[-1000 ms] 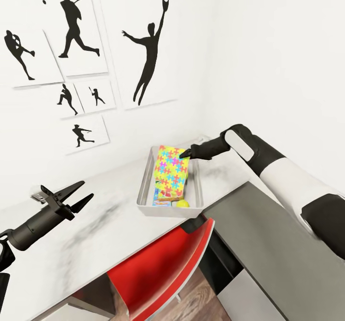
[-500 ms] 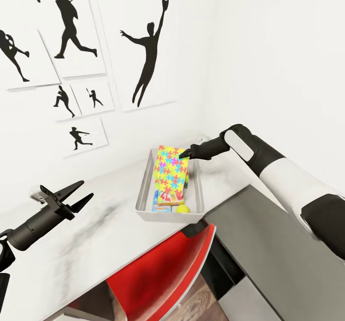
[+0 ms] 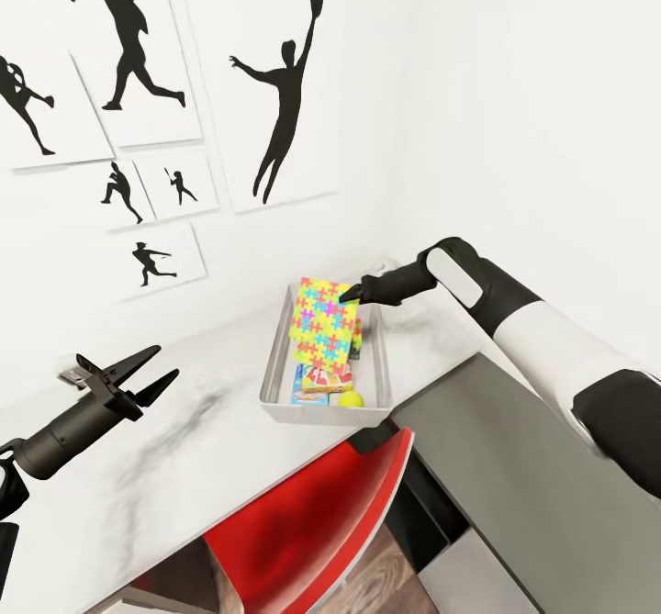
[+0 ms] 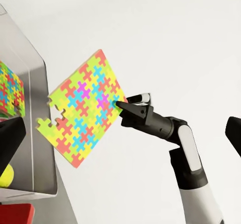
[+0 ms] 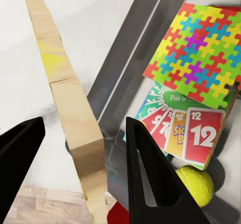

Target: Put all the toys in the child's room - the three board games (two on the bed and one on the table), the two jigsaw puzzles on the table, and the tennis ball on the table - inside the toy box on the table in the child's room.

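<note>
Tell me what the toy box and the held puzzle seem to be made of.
Toy box: smooth grey walls with a soft sheen, probably plastic or painted metal. Jigsaw puzzle in the right gripper: thin, stiff, matte sheet; its edge looks tan, like card or wood.

A light grey toy box (image 3: pixel 275 357) with flaring sides sits on the pale table (image 3: pixel 165 467) just right of centre in the head view. Above it a jagged, multicoloured puzzle (image 3: pixel 323 325) hangs tilted and clear of the box floor, its upper right corner pinched by the right gripper (image 3: pixel 349 296). Inside lie a second puzzle (image 5: pixel 198 53), a game box (image 5: pixel 183 133) with red number cards printed on its cover, and a yellow-green ball (image 3: pixel 349 399) at the box's near end.
</note>
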You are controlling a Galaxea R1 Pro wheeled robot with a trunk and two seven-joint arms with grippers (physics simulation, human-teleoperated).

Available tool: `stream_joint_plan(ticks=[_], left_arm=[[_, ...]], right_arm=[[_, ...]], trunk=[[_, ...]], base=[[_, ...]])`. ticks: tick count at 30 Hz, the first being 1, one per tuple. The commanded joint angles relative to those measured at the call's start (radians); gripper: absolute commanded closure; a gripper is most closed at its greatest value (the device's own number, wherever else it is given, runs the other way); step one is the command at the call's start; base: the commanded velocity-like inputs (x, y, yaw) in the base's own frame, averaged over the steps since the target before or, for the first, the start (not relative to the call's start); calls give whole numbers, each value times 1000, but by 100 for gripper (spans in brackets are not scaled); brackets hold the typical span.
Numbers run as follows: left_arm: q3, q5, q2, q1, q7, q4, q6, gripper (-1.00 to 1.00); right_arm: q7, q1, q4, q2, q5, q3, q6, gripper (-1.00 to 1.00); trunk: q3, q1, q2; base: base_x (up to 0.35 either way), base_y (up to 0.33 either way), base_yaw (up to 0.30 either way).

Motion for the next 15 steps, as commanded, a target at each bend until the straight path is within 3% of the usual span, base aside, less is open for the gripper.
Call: stream_joint_plan(ticks=[1,15], left_arm=[[1,-6,0,-1,-7,0,4,-100],[4,-5,0,-1,-7,-1,4,-100]], right_arm=[[10,-1,-1,-1,8,3,0,100],[11,4,-3,-4,4,3,0,100]], trunk=[[-2,1,-2],[-4,1,-2]], base=[[0,0,0],[9,0,0]])
